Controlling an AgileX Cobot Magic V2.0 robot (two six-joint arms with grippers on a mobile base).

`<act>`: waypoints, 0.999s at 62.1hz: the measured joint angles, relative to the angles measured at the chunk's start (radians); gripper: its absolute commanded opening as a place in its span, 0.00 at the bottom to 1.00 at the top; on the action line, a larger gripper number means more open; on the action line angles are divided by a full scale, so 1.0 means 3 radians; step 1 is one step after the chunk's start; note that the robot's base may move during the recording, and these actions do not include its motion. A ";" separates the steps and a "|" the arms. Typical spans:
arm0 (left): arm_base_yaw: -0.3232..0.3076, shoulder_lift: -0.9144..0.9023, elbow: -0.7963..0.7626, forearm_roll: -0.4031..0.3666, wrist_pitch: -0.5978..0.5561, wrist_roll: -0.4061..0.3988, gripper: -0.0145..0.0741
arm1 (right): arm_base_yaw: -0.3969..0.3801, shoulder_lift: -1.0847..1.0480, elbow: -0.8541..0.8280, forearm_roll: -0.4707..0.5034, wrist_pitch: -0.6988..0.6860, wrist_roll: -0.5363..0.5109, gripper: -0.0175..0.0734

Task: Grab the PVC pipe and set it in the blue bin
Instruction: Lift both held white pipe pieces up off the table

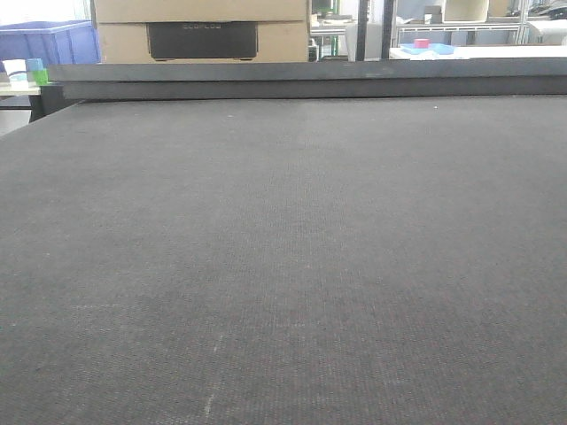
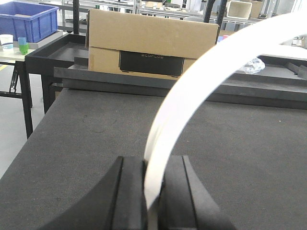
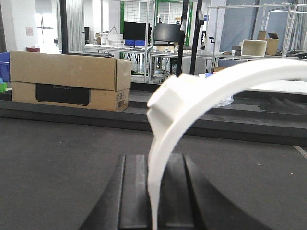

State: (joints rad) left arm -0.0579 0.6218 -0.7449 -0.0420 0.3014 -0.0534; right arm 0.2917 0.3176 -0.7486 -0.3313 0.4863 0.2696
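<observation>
Grasp step: my right gripper (image 3: 154, 191) is shut without the PVC pipe (image 3: 192, 96), which is not yet at the blue bin (image 2: 29, 19).

A white strip rises in front of the right fingers and arcs up and off to that hand's right, with its blocky head just above the fingertips. My left gripper (image 2: 152, 191) is closed on a thin flat white strip (image 2: 192, 91), not the part I want. I judge the grasp still to do and transport after it. The bin sits far ahead and to the left of the left hand, left of the cardboard box (image 2: 148, 45), so the right arm needs a long reach ahead and leftward, then a release over it. The right-hand strip's far end runs out of frame, the front view shows neither arm, and I can't see inside the bin.
</observation>
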 measured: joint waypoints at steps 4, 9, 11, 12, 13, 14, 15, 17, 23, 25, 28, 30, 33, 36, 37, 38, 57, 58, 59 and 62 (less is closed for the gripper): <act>0.0000 0.0000 0.0000 0.0000 0.0000 0.0000 0.04 | 0.0000 0.0000 0.0000 0.0000 0.0000 0.0000 0.01; 0.0000 0.0000 0.0000 0.0007 0.0000 0.0000 0.04 | 0.0000 0.0000 0.0000 0.0000 0.0000 0.0000 0.01; 0.0000 0.0000 0.0000 0.0007 0.0000 0.0000 0.04 | 0.0000 0.0000 0.0000 0.0000 0.0000 0.0000 0.01; 0.0000 0.0000 0.0000 0.0007 0.0000 0.0000 0.04 | 0.0000 0.0000 0.0000 0.0000 0.0000 0.0000 0.01; 0.0000 0.0000 0.0000 0.0007 0.0000 0.0000 0.04 | 0.0000 0.0000 0.0000 0.0000 0.0000 0.0000 0.01; 0.0000 0.0000 0.0000 0.0007 0.0000 0.0000 0.04 | 0.0000 0.0000 0.0000 0.0000 0.0000 0.0000 0.01; 0.0000 0.0000 0.0000 0.0007 0.0000 0.0000 0.04 | 0.0000 0.0000 0.0000 0.0000 0.0000 0.0000 0.01; 0.0000 0.0000 0.0000 0.0007 0.0000 0.0000 0.04 | 0.0000 0.0000 0.0000 0.0000 0.0000 0.0000 0.01; 0.0000 0.0000 0.0000 0.0007 0.0000 0.0000 0.04 | 0.0000 0.0000 0.0000 0.0000 0.0000 0.0000 0.01; 0.0000 0.0000 0.0000 0.0007 0.0000 0.0000 0.04 | 0.0000 0.0000 0.0000 0.0000 0.0000 0.0000 0.01; 0.0000 0.0000 0.0000 0.0007 0.0000 0.0000 0.04 | 0.0002 0.0000 0.0000 0.0000 0.0000 0.0000 0.01; 0.0000 0.0000 0.0000 0.0007 0.0000 0.0000 0.04 | 0.0002 0.0000 0.0000 0.0000 0.0000 0.0000 0.01; 0.0000 0.0000 0.0000 0.0007 0.0000 0.0000 0.04 | 0.0002 0.0000 0.0000 0.0000 0.0000 0.0000 0.01; 0.0000 0.0000 0.0000 0.0007 0.0000 0.0000 0.04 | 0.0002 0.0000 0.0000 0.0000 0.0000 0.0000 0.01; 0.0000 0.0000 0.0000 0.0007 0.0000 0.0000 0.04 | 0.0002 0.0000 0.0000 0.0000 0.0000 0.0000 0.01; 0.0000 0.0000 0.0000 0.0007 0.0000 0.0000 0.04 | 0.0002 0.0000 0.0000 0.0000 0.0000 0.0000 0.01; 0.0000 0.0000 0.0000 0.0007 0.0000 0.0000 0.04 | 0.0002 0.0000 0.0000 0.0000 0.0006 0.0000 0.01; 0.0000 0.0000 0.0000 0.0007 0.0000 0.0000 0.04 | 0.0002 0.0000 0.0000 0.0000 0.0006 0.0000 0.01; 0.0000 0.0000 0.0000 0.0007 0.0000 0.0000 0.04 | 0.0002 0.0000 0.0000 0.0000 0.0006 0.0000 0.01; 0.0000 0.0000 0.0000 0.0007 0.0000 0.0000 0.04 | 0.0002 0.0000 0.0000 0.0000 0.0006 0.0000 0.01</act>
State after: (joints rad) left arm -0.0579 0.6218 -0.7449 -0.0400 0.3014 -0.0534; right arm 0.2923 0.3176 -0.7486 -0.3313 0.4880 0.2696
